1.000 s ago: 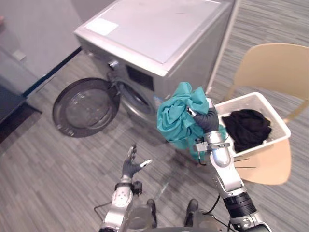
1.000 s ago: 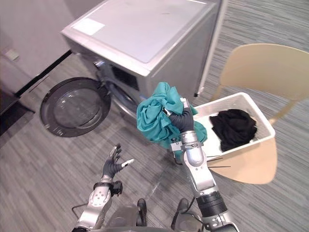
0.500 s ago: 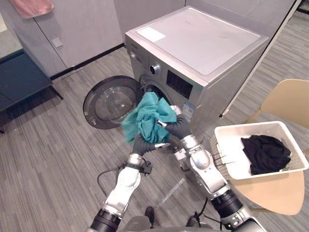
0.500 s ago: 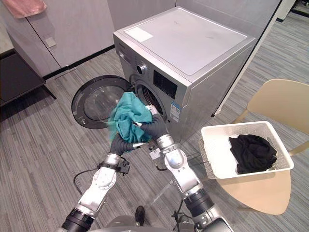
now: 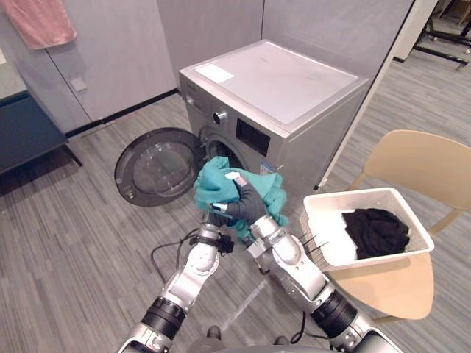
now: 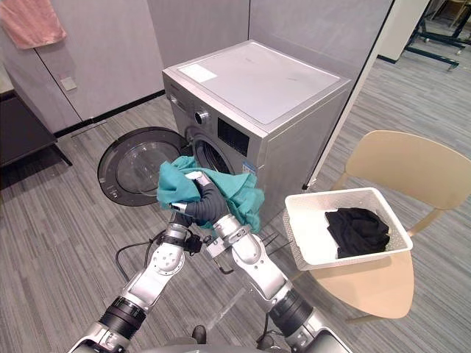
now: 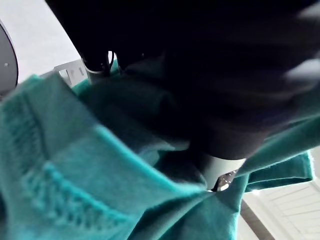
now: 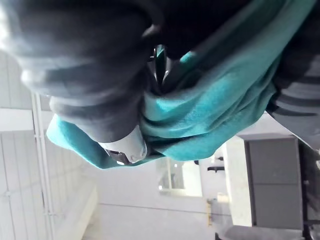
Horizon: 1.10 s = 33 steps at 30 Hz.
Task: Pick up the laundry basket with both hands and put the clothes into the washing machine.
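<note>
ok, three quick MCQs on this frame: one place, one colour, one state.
1. Where is the teal cloth?
A. in the basket
B. in the right hand, in front of the washer's opening
C. on the floor

2. What colour is the garment in the basket?
A. black
B. red
C. yellow

3. How is the washer's door?
A. shut
B. barely ajar
C. swung wide open

Key:
1 B: the teal cloth is bunched in the right hand, just before the washer.
2 A: a black garment lies in the white basket.
3 C: the door stands out to the side, clear of the opening.
</note>
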Tool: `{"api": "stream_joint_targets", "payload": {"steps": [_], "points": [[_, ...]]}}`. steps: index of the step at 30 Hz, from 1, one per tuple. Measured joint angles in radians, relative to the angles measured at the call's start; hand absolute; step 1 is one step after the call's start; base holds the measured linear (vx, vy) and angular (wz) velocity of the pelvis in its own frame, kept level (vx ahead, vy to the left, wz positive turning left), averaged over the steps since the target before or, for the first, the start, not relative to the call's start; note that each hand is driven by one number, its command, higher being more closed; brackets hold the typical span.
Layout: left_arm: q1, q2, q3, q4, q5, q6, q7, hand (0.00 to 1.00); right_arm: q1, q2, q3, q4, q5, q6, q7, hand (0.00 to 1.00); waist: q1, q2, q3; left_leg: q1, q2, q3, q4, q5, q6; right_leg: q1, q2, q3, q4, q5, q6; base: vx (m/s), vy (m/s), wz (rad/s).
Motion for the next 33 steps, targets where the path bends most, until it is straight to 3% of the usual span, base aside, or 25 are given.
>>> {"api": "stream_joint_targets", "payload": {"steps": [2,8,15,21,24,26,28,29,30,33], "points": [[0.005,-0.001,0.005,0.000,-0.002,-0.001,-0.002,1.00,0.018,-0.008,-0.004,-0.016,-0.041,0.000,0.000,0.00,0.000,-0.003,-0.002,0.002,0.011,0.003,-0.005,0.004,-0.006,-0.002,0.012,0.014,-0.001,0.000,-0.001,-0.06,-0.057,-0.11],[0.113,-0.044,0.074,0.070,-0.015,0.004,-0.011,1.00,0.197,-0.076,-0.115,-0.065,-0.331,-0.004,-0.004,0.00,-0.002,-0.007,-0.012,0.020,0.026,0.019,-0.018,0.010,-0.016,-0.005,0.029,0.030,0.001,-0.001,-0.014,0.04,-0.024,-0.08],[0.241,-0.044,0.216,0.118,-0.073,0.006,-0.055,1.00,0.404,-0.139,-0.357,-0.013,-0.437,0.005,-0.023,0.00,-0.006,-0.006,-0.012,0.024,0.024,0.029,-0.036,0.010,-0.016,-0.022,0.029,0.042,0.028,-0.013,-0.009,0.03,0.009,-0.03],[0.287,-0.037,0.316,0.267,-0.139,0.007,-0.098,1.00,0.424,-0.133,-0.388,0.328,-0.429,0.034,0.021,0.00,-0.005,-0.003,-0.010,-0.001,0.018,0.016,-0.047,0.013,-0.019,-0.040,0.025,0.027,0.019,-0.014,-0.009,0.00,0.009,0.07],[0.287,-0.048,0.337,0.353,-0.179,0.021,-0.118,1.00,0.401,-0.122,-0.406,0.500,-0.458,0.062,0.016,0.00,-0.008,0.012,0.008,-0.065,0.004,-0.041,-0.033,0.033,-0.014,-0.063,0.006,-0.041,0.025,-0.017,-0.003,0.00,0.018,0.63],[0.285,-0.058,0.339,0.375,-0.204,0.023,-0.126,1.00,0.362,-0.110,-0.440,0.612,-0.497,0.071,-0.007,0.00,-0.008,0.031,0.050,-0.104,-0.015,-0.070,-0.025,0.061,-0.004,-0.071,-0.027,-0.128,0.073,-0.054,0.008,-0.02,0.031,1.21],[0.286,-0.065,0.338,0.382,-0.212,0.024,-0.135,1.00,0.338,-0.095,-0.469,0.687,-0.511,0.072,-0.020,0.00,-0.014,0.034,0.065,-0.139,-0.025,0.016,-0.005,0.077,0.025,-0.078,-0.060,-0.199,0.109,-0.079,0.015,-0.03,0.098,1.12],[0.294,-0.072,0.339,0.392,-0.223,0.025,-0.137,1.00,0.328,-0.084,-0.480,0.745,-0.516,0.083,-0.035,0.00,-0.014,0.036,0.068,-0.158,-0.018,0.146,0.016,0.057,0.056,-0.090,-0.083,-0.234,0.148,-0.102,0.026,0.03,0.117,1.02],[0.304,-0.071,0.342,0.401,-0.233,0.027,-0.140,1.00,0.311,-0.076,-0.486,0.780,-0.515,0.094,-0.044,0.00,-0.017,0.032,0.073,-0.166,-0.007,0.206,0.032,0.057,0.056,-0.090,-0.098,-0.253,0.170,-0.117,0.036,0.05,0.097,0.82],[0.308,-0.067,0.348,0.472,-0.237,0.034,-0.154,1.00,0.290,-0.041,-0.523,0.830,-0.513,0.100,-0.053,0.00,-0.011,0.020,0.079,-0.172,-0.032,0.191,0.033,0.055,0.059,-0.089,-0.127,-0.275,0.191,-0.127,0.056,0.09,0.057,0.34]]}}
